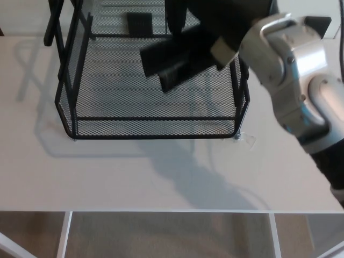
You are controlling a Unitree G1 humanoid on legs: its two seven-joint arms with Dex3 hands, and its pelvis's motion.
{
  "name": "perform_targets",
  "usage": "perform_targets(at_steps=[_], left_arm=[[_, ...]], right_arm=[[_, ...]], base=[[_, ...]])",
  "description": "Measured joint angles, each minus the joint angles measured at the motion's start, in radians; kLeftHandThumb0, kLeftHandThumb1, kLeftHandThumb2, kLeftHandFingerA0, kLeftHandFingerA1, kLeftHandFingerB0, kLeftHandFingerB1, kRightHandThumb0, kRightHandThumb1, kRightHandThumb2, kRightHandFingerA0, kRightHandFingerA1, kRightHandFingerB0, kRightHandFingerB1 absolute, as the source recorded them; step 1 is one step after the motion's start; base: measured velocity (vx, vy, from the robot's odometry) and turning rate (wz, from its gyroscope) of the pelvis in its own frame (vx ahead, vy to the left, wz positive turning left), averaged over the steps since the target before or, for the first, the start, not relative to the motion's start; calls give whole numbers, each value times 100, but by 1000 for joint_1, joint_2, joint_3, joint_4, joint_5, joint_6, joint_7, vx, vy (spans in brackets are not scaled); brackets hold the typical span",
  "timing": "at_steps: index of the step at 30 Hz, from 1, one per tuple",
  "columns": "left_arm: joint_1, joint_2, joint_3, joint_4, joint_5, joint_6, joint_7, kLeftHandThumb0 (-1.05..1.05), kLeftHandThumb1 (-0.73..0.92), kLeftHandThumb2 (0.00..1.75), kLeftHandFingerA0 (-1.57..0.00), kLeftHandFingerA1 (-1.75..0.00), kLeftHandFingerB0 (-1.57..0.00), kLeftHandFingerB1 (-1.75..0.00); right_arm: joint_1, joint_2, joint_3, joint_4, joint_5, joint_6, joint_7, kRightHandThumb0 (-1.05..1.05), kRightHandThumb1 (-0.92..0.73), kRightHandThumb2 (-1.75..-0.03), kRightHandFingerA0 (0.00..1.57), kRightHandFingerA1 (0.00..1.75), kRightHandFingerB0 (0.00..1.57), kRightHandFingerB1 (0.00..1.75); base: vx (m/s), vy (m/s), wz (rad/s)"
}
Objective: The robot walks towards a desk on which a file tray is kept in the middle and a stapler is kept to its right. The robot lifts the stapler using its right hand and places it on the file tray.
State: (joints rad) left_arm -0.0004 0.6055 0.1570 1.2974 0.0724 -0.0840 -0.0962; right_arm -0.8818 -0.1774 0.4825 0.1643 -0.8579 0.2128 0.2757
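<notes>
At 6 o'clock the white surface [161, 177] ends in a straight near edge, with brown floor [161, 236] below it. The near half of the surface carries only a soft shadow. Beyond it, in the middle, stands the black mesh tray [156, 128], its near wall running straight across. A small clear scrap [249, 141] lies just beside the tray's near corner at 4 o'clock. From 3 o'clock the grey-and-white right forearm [295, 80] reaches over the tray's right wall. The black right hand [236, 21] hangs above the tray toward 1 o'clock. Its fingers [212, 27] are closed on the right end of the stapler [172, 62], though black on black blurs their outline. The stapler is in the air over the tray's mesh floor, pointing toward 9 o'clock, clear of the walls. Farther, at 12 o'clock, a small black block [140, 24] shows through the mesh; what it is cannot be told.
</notes>
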Motion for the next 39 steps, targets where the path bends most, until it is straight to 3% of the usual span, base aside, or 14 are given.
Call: perform_targets(at_steps=[5,7,8,9,11,12,16,18,19,22,24,25,26,39], left_arm=[[0,-5,4,-3,-2,0,0,-26,58,107,-11,-49,-10,-48],[3,-6,4,-5,-2,0,-1,-26,58,107,-11,-49,-9,-48],[4,-6,5,-5,-2,0,-1,-49,81,64,-32,-34,-27,-31],[4,-6,5,-6,-2,0,-1,-26,57,107,-12,-49,-10,-48],[4,-7,5,-8,-2,0,-1,-26,57,107,-12,-49,-10,-48],[3,-7,5,-8,-2,0,-1,-50,82,64,-33,-34,-27,-31],[1,-7,-17,-7,5,0,-1,-50,82,65,-33,-34,-26,-31],[0,-7,-24,-5,6,0,-1,-50,82,65,-33,-34,-27,-31],[-1,-7,-26,-5,6,0,0,-49,82,65,-33,-34,-28,-31],[-4,-7,-26,-4,3,0,-1,-50,81,64,-33,-34,-27,-31],[-4,-7,-26,-4,3,0,-1,-49,82,64,-32,-34,-26,-30],[-4,-7,-25,-4,3,0,-1,-26,58,107,-12,-49,-10,-48],[-4,-7,-25,-4,3,0,-1,-49,82,64,-31,-34,-27,-31],[4,-7,-40,-5,5,0,0,-48,81,65,-27,-33,-28,-32]], right_arm=[[16,0,8,6,-1,-7,-23,-36,-50,-94,116,132,84,105],[22,1,9,11,-1,-13,-38,-39,-50,-93,116,134,84,109],[24,2,10,12,-1,-15,-42,-33,-66,-64,86,175,69,150],[25,2,11,13,-1,-18,-48,-31,-68,-66,85,175,68,155],[26,3,13,16,-1,-24,-57,-31,-68,-66,85,175,68,155],[26,4,14,16,-1,-26,-59,-44,-50,-91,115,138,85,119],[27,16,16,17,-2,-36,-77,-40,-54,-94,112,134,76,108],[27,25,16,16,-1,-36,-78,-30,-72,-67,77,147,69,58],[27,27,16,16,0,-36,-77,-48,-69,-61,46,67,33,34],[23,32,28,14,-5,-16,-42,-88,-50,-83,0,8,0,8],[14,32,35,14,-7,-6,-19,-92,-52,-85,0,10,0,4],[8,31,38,14,-7,0,-4,-101,-57,-89,0,13,0,2],[5,30,41,14,-8,4,6,-104,-58,-90,0,11,0,0],[-130,4,55,17,-7,30,184,-105,-60,-93,0,18,0,3]], base=[[0,0,0],[0,0,0],[0,0,0],[0,0,0],[0,0,0],[0,0,0],[0,0,0],[0,0,0],[0,0,0],[0,0,0],[0,0,0],[0,0,0],[0,0,0],[0,0,0]])
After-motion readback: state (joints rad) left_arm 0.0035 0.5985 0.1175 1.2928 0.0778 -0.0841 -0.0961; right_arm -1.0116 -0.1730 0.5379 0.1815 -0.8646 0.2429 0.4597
